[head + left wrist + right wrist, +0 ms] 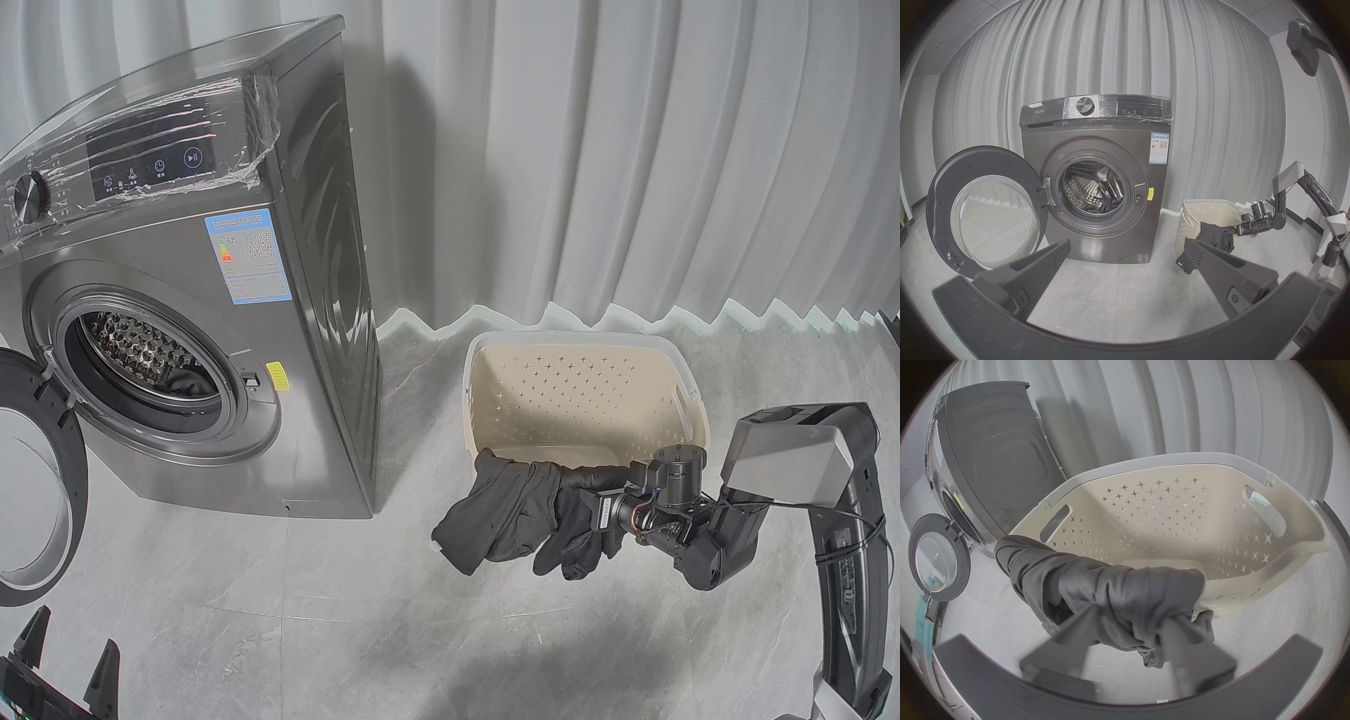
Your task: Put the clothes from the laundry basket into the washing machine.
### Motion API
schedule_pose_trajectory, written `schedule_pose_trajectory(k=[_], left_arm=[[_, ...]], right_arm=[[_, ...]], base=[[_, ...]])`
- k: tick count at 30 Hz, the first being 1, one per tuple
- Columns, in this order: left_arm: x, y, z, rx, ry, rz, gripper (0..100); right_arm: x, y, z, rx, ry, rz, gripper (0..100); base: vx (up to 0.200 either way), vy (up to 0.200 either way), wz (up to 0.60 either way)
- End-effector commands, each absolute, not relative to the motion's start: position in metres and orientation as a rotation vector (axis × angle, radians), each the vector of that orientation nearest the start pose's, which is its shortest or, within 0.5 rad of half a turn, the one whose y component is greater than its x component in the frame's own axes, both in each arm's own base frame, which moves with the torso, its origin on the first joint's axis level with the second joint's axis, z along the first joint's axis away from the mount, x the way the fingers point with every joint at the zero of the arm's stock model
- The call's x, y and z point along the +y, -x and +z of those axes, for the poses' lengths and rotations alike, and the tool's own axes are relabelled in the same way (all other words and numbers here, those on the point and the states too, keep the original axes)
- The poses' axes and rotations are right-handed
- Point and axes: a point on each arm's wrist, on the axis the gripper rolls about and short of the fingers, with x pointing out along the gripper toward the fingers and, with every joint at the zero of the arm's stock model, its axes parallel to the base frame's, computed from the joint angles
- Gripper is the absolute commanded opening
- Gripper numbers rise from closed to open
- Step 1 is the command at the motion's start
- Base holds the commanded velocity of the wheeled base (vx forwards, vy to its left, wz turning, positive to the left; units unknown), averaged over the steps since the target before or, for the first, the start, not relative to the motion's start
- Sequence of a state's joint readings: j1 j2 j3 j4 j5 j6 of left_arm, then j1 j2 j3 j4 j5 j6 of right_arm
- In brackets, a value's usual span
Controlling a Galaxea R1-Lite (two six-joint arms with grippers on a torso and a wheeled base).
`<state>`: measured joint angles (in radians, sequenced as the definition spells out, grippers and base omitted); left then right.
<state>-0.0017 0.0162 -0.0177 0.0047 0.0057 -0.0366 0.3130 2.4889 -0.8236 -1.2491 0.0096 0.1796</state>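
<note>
A dark grey garment (520,511) hangs off the front rim of the cream laundry basket (581,398), partly over the floor. My right gripper (586,506) is closing on the garment (1125,594) just in front of the basket (1200,514). The grey washing machine (202,281) stands at the left with its round door (37,478) swung open and a dark cloth (1109,204) inside the drum (155,361). My left gripper (1125,260) is open, low at the front left, facing the machine (1101,178) with nothing between its fingers.
White curtains (656,150) hang behind the basket and machine. Bare grey floor (309,609) lies between the machine, the basket and me. The open door (986,211) juts out to the machine's left side.
</note>
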Motion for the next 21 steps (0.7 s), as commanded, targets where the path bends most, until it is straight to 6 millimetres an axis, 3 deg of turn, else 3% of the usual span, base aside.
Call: schedule_pose_trajectory(k=[1, 10, 11, 21], left_arm=[[0.0, 0.023, 0.075, 0.003, 0.037, 0.005, 100], [0.0, 0.023, 0.075, 0.003, 0.037, 0.005, 100], [0.0, 0.023, 0.075, 0.003, 0.037, 0.005, 100], [0.0, 0.023, 0.075, 0.003, 0.037, 0.005, 100]], right_arm=[[0.121, -0.371, -0.042, 0.445, -0.113, 0.289, 0], [0.119, -0.364, -0.029, 0.437, -0.113, 0.295, 0], [0.119, -0.353, -0.01, 0.421, -0.113, 0.308, 0], [0.106, -0.309, 0.079, 0.263, -0.149, 0.356, 0]], base=[[0.0, 0.0, 0.0], [0.0, 0.0, 0.0], [0.0, 0.0, 0.0], [0.0, 0.0, 0.0]])
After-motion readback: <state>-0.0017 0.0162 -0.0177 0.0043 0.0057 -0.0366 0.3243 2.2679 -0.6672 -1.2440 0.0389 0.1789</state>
